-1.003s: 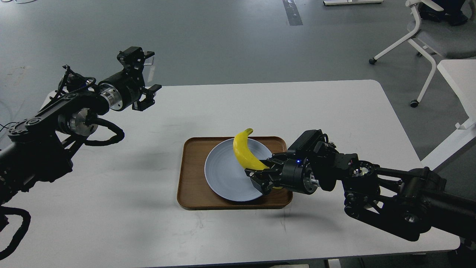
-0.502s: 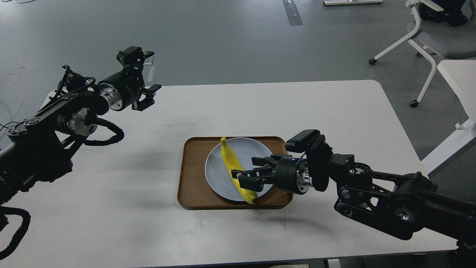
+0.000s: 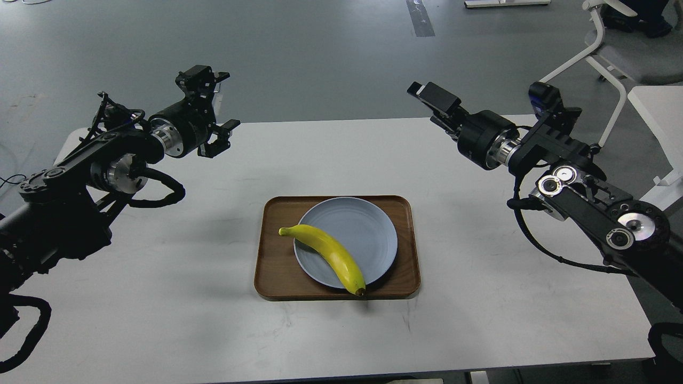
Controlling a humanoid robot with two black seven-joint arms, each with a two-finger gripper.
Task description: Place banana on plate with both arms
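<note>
The yellow banana [image 3: 325,255] lies flat on the pale blue-grey plate [image 3: 368,232], slanting across its left front part. Its stem end reaches over the left rim and its dark tip over the front rim. My left gripper [image 3: 225,102] is open and empty, held high above the table's back left, far from the plate. My right gripper [image 3: 430,109] is raised above the table's back right, fingers apart and empty, well away from the banana.
The plate sits in a brown wooden tray [image 3: 275,266] at the middle of the white table [image 3: 160,298]. A white-framed chair [image 3: 613,48] and a second white table [image 3: 659,114] stand on the floor to the right.
My right gripper let go of the banana and pulled up and back to the right. The banana dropped from upright to flat on the plate. The left arm shifted slightly.
</note>
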